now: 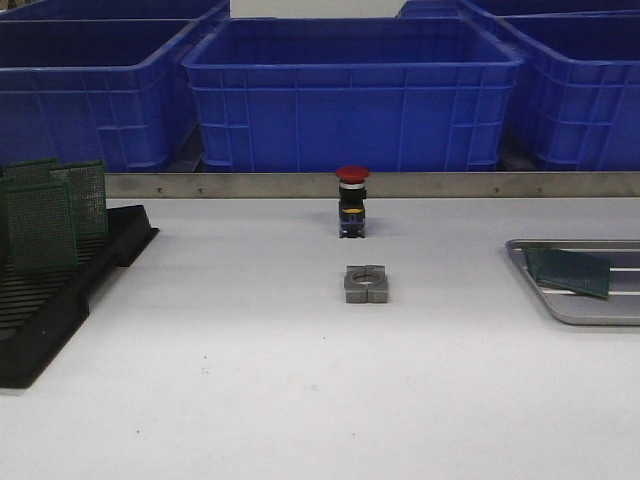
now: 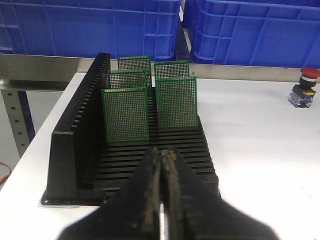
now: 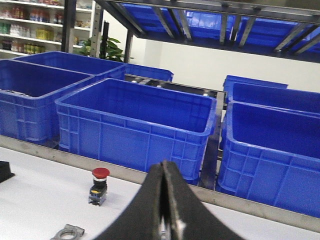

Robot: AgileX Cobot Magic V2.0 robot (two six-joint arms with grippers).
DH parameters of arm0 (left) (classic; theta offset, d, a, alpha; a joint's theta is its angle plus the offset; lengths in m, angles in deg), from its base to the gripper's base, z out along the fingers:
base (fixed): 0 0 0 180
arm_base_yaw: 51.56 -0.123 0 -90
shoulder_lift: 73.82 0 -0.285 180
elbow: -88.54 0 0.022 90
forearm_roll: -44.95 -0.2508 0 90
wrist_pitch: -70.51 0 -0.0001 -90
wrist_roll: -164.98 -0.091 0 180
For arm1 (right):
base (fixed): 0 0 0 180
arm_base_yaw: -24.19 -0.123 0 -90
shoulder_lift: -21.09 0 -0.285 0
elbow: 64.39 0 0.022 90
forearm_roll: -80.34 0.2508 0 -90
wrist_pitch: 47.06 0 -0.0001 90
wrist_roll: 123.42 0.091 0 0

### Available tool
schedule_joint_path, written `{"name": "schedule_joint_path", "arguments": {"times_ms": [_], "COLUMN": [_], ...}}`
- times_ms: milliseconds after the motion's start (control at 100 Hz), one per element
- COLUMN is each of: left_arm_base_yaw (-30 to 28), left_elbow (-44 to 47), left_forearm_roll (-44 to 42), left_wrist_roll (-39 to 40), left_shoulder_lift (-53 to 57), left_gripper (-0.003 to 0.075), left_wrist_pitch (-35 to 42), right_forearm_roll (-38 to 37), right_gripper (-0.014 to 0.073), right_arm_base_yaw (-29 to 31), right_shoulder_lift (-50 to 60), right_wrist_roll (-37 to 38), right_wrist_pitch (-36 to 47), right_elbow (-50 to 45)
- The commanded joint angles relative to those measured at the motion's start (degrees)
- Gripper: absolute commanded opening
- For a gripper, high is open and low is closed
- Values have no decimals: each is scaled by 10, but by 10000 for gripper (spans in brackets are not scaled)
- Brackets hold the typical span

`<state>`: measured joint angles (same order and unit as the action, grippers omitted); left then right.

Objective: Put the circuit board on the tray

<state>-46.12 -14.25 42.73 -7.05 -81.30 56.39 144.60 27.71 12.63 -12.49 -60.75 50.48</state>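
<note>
One circuit board (image 1: 568, 272) already lies flat on the tray (image 1: 575, 310), which sits at approx 3 o'clock on the bench (image 1: 250, 380), its far edge resting up on the tray's ridges/rim. So at least one placement looks done.

Still to go, I'd judge: more boards stand upright in the black slotted rack (image 1: 50, 300) at 9 o'clock. The left wrist view shows five of them (image 2: 125, 115) in two rows, nearest pair at front. Whether all are meant to move I can't say.

Left end effector (image 2: 164, 165) is closed, fingers pressed together w/ nothing between them, hovering just short of the rack's near end, pointed at the front boards. Not touching any board.

Right end effector (image 3: 164, 175) is also closed & empty, aimed toward the blue bins (image 3: 135, 120) at 12 o'clock, well above the bench. Neither arm shows in the front view.

Mid-bench, a red-capped push button (image 1: 351, 200) & a metal clamp block (image 1: 366, 283) sit apart from both rack & tray, untouched.
</note>
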Motion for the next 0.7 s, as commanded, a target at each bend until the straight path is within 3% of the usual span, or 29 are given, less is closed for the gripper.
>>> {"name": "schedule_joint_path", "arguments": {"times_ms": [0, 170, 380, 480, 510, 690], "left_arm_base_yaw": [-2, -2, -2, -2, -2, -2], "left_elbow": [28, 28, 28, 28, 28, 28], "left_forearm_roll": [4, 4, 4, 4, 4, 4], "left_wrist_roll": [5, 5, 5, 5, 5, 5], "left_shoulder_lift": [18, 18, 18, 18, 18, 18], "left_gripper": [-20, -20, -20, -20, -20, -20], "left_wrist_pitch": [44, 44, 44, 44, 44, 44], "right_forearm_roll": [-60, -354, -599, -652, -661, -674], "right_gripper": [-113, -113, -113, -113, -113, -113], "right_arm_base_yaw": [1, 1, 1, 1, 1, 0], "right_shoulder_lift": [-7, -6, -6, 13, 29, 28], "right_wrist_roll": [58, 304, 615, 708, 719, 720], "right_wrist_pitch": [32, 49, 217, 260, 219, 215], "right_elbow": [14, 7, -81, -135, -130, -131]}}
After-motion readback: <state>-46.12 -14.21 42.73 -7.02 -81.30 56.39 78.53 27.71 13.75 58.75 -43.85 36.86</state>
